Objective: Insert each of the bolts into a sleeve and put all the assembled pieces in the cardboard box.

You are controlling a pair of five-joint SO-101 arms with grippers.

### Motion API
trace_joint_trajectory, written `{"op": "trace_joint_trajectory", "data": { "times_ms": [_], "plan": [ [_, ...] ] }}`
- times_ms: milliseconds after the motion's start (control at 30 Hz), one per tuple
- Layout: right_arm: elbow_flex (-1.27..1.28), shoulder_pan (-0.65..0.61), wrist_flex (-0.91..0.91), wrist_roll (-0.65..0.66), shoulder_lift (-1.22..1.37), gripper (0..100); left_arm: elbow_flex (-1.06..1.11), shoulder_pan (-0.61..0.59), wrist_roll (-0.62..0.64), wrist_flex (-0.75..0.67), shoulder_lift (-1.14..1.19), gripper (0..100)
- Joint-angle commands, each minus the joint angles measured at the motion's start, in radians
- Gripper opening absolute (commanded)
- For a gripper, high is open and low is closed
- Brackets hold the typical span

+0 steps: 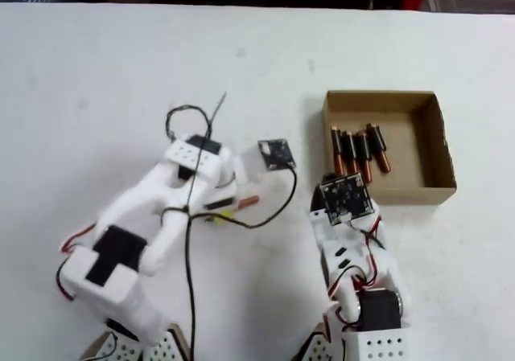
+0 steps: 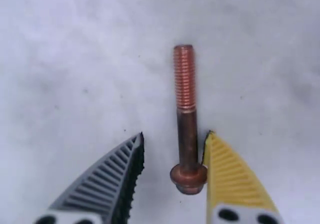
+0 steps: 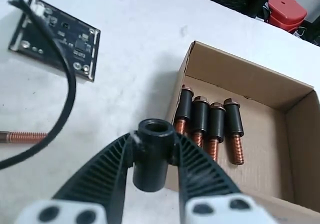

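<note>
Bolt (image 2: 186, 114) loose on the counter (image 1: 96, 63) between the parted fingers of the left end effector (image 2: 175, 134); black sleeve (image 3: 154, 154) clamped in the right end effector (image 3: 155, 136).

The copper bolt lies flat and unheld. Its flanged head sits between the two fingers, closer to the yellow finger (image 2: 227, 174), and its threaded end points away from the arm. The sleeve stands upright in the right end effector's grip with its bore open to the wrist camera, just beside the cardboard box (image 3: 250, 79). Inside the box, four assembled pieces (image 3: 210, 124) lie side by side. A small circuit board (image 3: 55, 37) with a black cable (image 3: 70, 99) is near the bolt's threaded end.
</note>
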Motion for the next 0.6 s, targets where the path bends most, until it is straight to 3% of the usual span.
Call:
{"op": "trace_joint_trajectory", "data": {
  "times_ms": [0,167,333,567],
  "plan": [
    [-0.012,0.005,-0.010,-0.003,-0.013,1.7,-0.107,-0.010,-0.006,0.078,0.077,21],
    [-0.012,0.005,-0.007,-0.003,-0.013,1.7,-0.157,-0.019,-0.006,0.106,0.119,20],
    [-0.012,0.005,-0.007,-0.003,-0.013,1.7,-0.157,-0.058,-0.008,0.101,0.119,8],
    [-0.012,0.005,-0.007,-0.003,-0.013,1.7,-0.157,-0.056,-0.006,0.101,0.127,8]
  ]
}}
